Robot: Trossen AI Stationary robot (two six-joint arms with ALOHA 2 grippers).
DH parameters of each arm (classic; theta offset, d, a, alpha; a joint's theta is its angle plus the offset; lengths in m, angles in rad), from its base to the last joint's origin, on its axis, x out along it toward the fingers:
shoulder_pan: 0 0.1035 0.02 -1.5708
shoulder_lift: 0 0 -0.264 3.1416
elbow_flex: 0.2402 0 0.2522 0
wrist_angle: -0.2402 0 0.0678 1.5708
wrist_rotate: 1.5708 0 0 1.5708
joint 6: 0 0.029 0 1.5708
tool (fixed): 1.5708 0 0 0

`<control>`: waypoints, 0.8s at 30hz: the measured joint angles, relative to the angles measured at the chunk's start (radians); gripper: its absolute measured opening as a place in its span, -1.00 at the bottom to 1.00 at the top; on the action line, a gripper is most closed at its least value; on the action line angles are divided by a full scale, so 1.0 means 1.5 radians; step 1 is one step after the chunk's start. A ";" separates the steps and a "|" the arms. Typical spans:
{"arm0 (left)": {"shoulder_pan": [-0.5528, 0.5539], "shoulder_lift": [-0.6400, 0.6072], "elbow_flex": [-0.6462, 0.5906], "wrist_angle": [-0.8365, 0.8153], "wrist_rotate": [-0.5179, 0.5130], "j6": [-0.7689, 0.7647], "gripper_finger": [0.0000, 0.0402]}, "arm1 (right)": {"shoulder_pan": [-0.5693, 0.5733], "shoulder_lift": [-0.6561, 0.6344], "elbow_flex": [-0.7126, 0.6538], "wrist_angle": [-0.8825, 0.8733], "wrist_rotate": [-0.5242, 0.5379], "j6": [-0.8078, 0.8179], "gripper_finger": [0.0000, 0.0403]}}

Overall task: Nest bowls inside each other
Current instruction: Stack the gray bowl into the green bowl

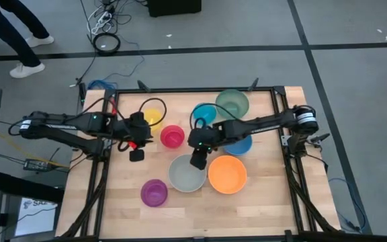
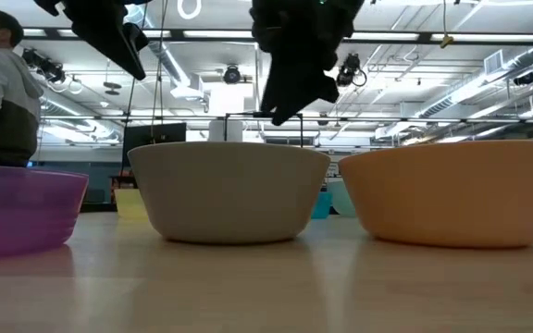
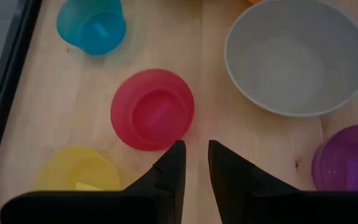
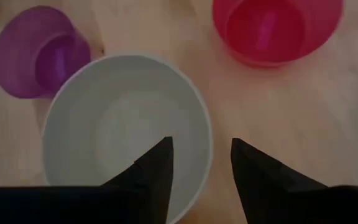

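Note:
All the bowls stand upright on the wooden table (image 1: 261,202). The grey-white bowl (image 1: 187,173) and the orange bowl (image 1: 228,174) sit side by side at the middle, with the purple bowl (image 1: 154,193) nearer the front. Behind them are the pink (image 1: 172,136), yellow (image 1: 154,115), cyan (image 1: 205,113) and green (image 1: 232,102) bowls. The blue bowl (image 1: 240,145) lies partly under my right arm. My right gripper (image 4: 201,149) hangs open above the grey-white bowl's rim (image 4: 205,134), one finger over the inside and one outside. My left gripper (image 3: 196,158) is open, in the air beside the pink bowl (image 3: 153,109).
A black frame (image 1: 279,114) edges the table at the left, right and far sides. Bare wood lies at the near right. A person (image 2: 3,88) is in the room beyond the table's left; cables (image 1: 106,42) lie on the floor behind.

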 joint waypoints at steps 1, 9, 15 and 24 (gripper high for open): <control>-0.003 0.000 0.000 0.003 -0.001 -0.003 -0.61 | 0.001 0.006 0.004 -0.006 -0.005 0.003 -0.21; -0.022 0.000 0.000 0.004 -0.004 -0.031 -0.61 | 0.004 0.055 0.008 -0.046 -0.034 0.048 -0.01; -0.027 0.000 0.000 0.005 -0.004 -0.037 -0.61 | 0.007 0.087 0.008 -0.046 -0.021 0.062 0.00; -0.027 0.000 0.000 0.005 -0.017 -0.047 -0.61 | 0.005 0.137 0.006 -0.045 -0.025 0.057 -0.11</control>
